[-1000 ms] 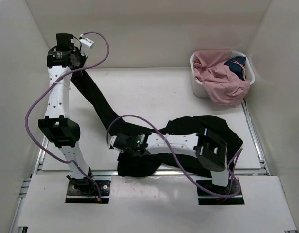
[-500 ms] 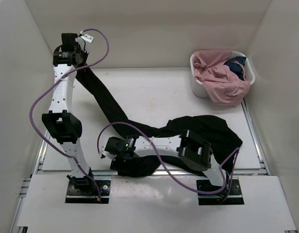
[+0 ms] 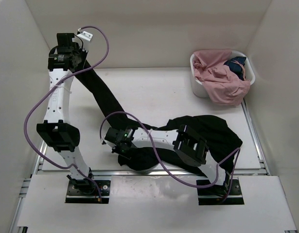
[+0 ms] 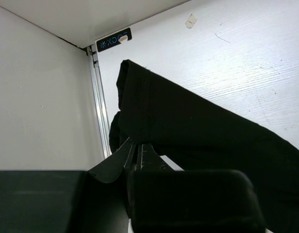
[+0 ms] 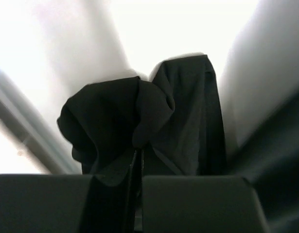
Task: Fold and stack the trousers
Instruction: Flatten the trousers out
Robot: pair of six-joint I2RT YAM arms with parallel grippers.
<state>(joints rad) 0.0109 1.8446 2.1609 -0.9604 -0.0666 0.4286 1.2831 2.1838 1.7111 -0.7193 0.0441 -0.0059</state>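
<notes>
Trousers (image 3: 106,101) unfolded, strung across desk (image 3: 154,90) from upper left to lower right. Left tool (image 4: 138,149) clenched on a leg end, upper left. Right tool (image 5: 138,156) clenched on bunched fabric, lower centre. No fold yet, nothing stacked.

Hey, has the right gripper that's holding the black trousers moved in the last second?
Yes. The right gripper, shut on the soft black trousers, has shifted left, farther from the white plastic laundry basket holding pink clothes.
</notes>
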